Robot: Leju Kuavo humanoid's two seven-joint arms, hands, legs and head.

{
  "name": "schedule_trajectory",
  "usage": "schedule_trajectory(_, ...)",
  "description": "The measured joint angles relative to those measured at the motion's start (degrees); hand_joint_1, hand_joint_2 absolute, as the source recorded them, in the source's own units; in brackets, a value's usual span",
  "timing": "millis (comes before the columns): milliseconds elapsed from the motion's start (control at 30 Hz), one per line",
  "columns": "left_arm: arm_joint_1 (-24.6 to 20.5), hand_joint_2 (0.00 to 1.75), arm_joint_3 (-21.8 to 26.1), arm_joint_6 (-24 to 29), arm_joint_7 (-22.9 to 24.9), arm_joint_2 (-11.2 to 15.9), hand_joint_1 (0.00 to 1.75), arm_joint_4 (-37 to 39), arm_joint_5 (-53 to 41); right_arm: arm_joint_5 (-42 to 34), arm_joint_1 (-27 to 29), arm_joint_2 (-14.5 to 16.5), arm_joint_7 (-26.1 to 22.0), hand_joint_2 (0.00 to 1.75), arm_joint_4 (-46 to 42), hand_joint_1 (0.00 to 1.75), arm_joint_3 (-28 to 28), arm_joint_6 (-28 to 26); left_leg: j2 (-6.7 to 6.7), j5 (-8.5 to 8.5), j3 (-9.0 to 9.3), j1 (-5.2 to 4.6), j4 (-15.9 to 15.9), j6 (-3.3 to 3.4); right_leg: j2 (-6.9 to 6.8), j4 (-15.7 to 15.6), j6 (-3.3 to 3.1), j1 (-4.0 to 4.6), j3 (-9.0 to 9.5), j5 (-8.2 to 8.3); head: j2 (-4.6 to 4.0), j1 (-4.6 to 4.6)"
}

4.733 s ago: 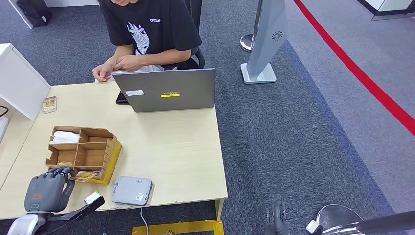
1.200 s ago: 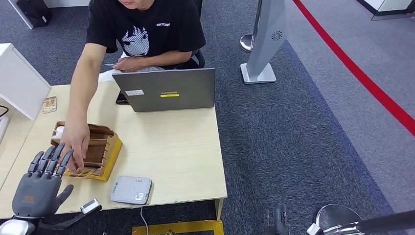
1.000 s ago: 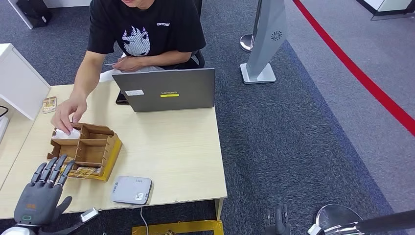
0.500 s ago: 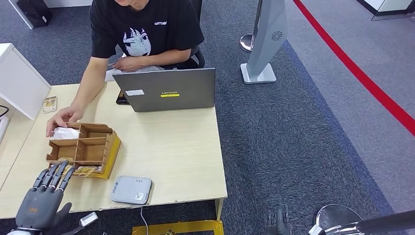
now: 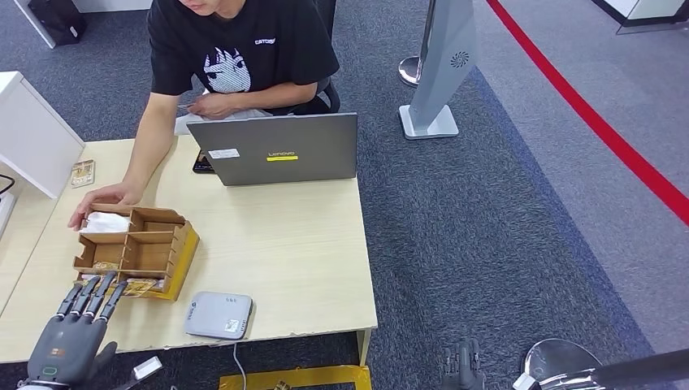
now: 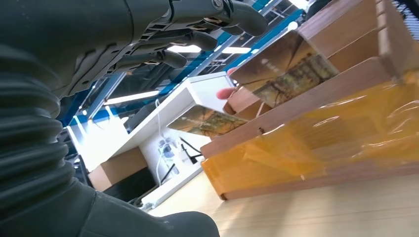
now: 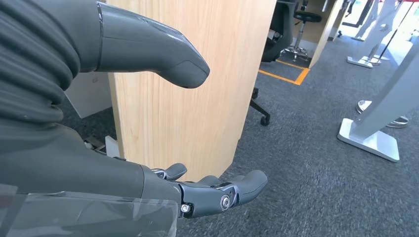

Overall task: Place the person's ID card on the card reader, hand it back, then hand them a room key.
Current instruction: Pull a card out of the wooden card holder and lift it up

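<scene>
Head view first: left hand (image 5: pixel 69 337) sits at the near-left corner of the table (image 5: pixel 276 244), empty, fingers spread and straight, fingertips at the near edge of the wooden tray (image 5: pixel 134 252). Cards (image 5: pixel 138 285) lie in the tray's front slot, on its yellow base. The card reader (image 5: pixel 218 315) rests just right of the tray, nothing on it. A person's hand (image 5: pixel 101 197) rests at the tray's far-left corner, beside a white item in that compartment. The laptop (image 5: pixel 276 149) stands at the far edge. Right hand (image 5: pixel 463 370) hangs low beside the table.

Left wrist view: fingers (image 6: pixel 197 34) extend open above a picture-printed card (image 6: pixel 284 61) leaning from the tray.

Right wrist view: right hand (image 7: pixel 212 190) is empty, fingers loosely apart, next to the table's side panel.

Which card is the ID and which the room key I cannot tell. Judging the step as reaching for a card, the fingers should slide under one raised edge, pinch a single card, and avoid nudging the tray.
</scene>
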Motion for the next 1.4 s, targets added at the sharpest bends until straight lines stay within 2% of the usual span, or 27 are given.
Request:
schedule_trajectory(133, -1.6, 1.75, 0.0, 0.6, 0.6, -0.2, 0.00, 1.1, 0.4, 0.4, 0.0, 0.0, 0.1, 1.75, 0.0, 0.00, 0.0, 0.0, -0.03, 0.01, 0.00, 0.00, 0.0, 0.00, -0.06, 0.0, 0.00, 0.00, -0.01, 0.00, 0.00, -0.01)
schedule_trajectory(333, -10.0, 1.75, 0.0, 0.6, 0.1, -2.8, 0.00, 5.8, 0.1, 1.5, -0.3, 0.3, 0.2, 1.75, 0.0, 0.00, 0.2, 0.0, -0.22, 0.07, 0.00, 0.00, 0.0, 0.03, -0.30, 0.0, -0.03, 0.00, 0.08, 0.05, 0.00, 0.01)
schedule_trajectory(467, -12.7, 1.75, 0.0, 0.6, 0.1, -4.1, 0.00, 7.8, 0.0, 1.6, -0.3, 0.4, 0.2, 1.75, 0.0, 0.00, 0.2, 0.0, -0.16, 0.09, 0.02, -0.02, 0.0, 0.01, -0.21, 0.0, -0.04, 0.00, 0.05, 0.08, 0.00, -0.01)
schedule_trajectory(933, -14.4, 1.75, 0.0, 0.7, 0.1, -6.1, 0.00, 10.1, 0.1, 1.7, -0.3, 0.4, 0.2, 1.75, 0.0, 0.00, 0.2, 0.0, -0.15, 0.07, 0.01, -0.01, 0.0, -0.01, -0.19, 0.0, -0.04, 0.00, 0.01, 0.04, 0.00, -0.01)
schedule_trajectory(1400, -14.6, 1.75, 0.0, 0.7, 0.1, -6.3, 0.00, 10.4, 0.1, 1.7, -0.3, 0.4, 0.2, 1.75, 0.0, 0.00, 0.2, 0.0, -0.15, 0.07, 0.01, -0.01, 0.0, -0.01, -0.18, 0.0, -0.03, 0.00, 0.01, 0.04, 0.00, 0.00)
